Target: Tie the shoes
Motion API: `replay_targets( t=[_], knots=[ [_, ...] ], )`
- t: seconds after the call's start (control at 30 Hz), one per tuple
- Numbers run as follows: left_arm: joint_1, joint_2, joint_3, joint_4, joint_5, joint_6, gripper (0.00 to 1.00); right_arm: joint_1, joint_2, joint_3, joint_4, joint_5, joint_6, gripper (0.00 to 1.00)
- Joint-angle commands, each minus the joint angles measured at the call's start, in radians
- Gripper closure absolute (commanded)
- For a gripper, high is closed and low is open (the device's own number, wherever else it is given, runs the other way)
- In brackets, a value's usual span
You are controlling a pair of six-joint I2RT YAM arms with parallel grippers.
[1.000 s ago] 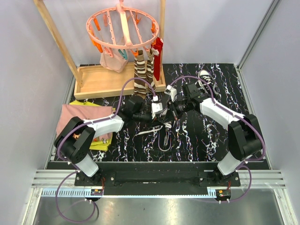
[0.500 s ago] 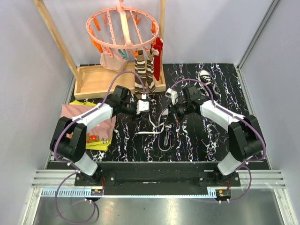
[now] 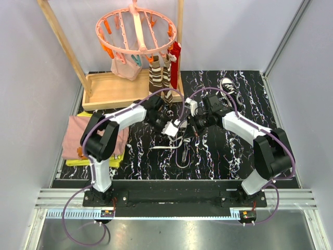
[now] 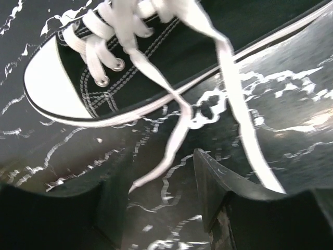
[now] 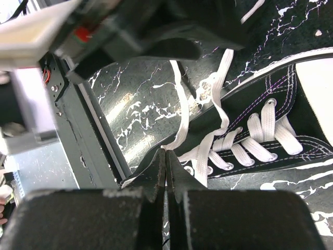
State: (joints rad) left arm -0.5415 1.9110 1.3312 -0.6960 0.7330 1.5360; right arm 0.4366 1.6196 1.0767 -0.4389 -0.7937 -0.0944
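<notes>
White laces (image 4: pixel 229 78): untied, loose on bench (image 4: pixel 291 104)
Shoe (image 4: pixel 171 57): mid-bench, under both arms
Left jaws: wide, empty
Right jaws: pinched shut, probably on a lace
Progress: no knot yet; second shoe (image 3: pixel 228 85) untouched

- Black marbled worktop (image 3: pixel 218 151)
- Wooden rack base (image 3: pixel 112 91), 11 o'clock
- Folded cloths (image 3: pixel 78 136), 9 o'clock
- Black sneaker (image 4: pixel 130 67), centre, white laces (image 3: pixel 162 148) trailing toward 9 o'clock
- Second sneaker (image 3: pixel 228 86), 2 o'clock
</notes>
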Motion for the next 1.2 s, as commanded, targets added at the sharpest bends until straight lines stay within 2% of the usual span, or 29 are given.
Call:
replay_targets(
  t=[0.0, 0.2, 0.53, 0.9, 0.97, 1.03, 1.17],
  knots=[
    [0.000, 0.081, 0.137, -0.166, -0.040, 0.108, 0.46, -0.001, -0.038, 0.000, 0.017, 0.013, 0.012, 1.00],
    [-0.002, 0.141, 0.172, -0.200, -0.083, 0.145, 0.47, -0.004, -0.033, 0.005, 0.017, 0.005, 0.021, 1.00],
    [-0.041, 0.210, 0.213, -0.204, -0.217, 0.118, 0.49, -0.010, -0.032, 0.003, 0.019, 0.007, 0.016, 1.00],
    [-0.064, 0.332, 0.368, -0.422, -0.346, 0.233, 0.53, -0.021, -0.020, 0.022, 0.017, -0.001, 0.019, 1.00],
    [-0.075, 0.344, 0.373, -0.430, -0.382, 0.233, 0.60, -0.021, -0.012, 0.026, 0.019, -0.006, 0.019, 1.00],
    [-0.086, 0.349, 0.372, -0.439, -0.400, 0.231, 0.77, -0.022, -0.010, 0.029, 0.017, -0.006, 0.021, 1.00],
    [-0.086, 0.312, 0.353, -0.444, -0.366, 0.214, 0.95, -0.022, -0.007, 0.028, 0.020, -0.006, 0.015, 1.00]
  ],
)
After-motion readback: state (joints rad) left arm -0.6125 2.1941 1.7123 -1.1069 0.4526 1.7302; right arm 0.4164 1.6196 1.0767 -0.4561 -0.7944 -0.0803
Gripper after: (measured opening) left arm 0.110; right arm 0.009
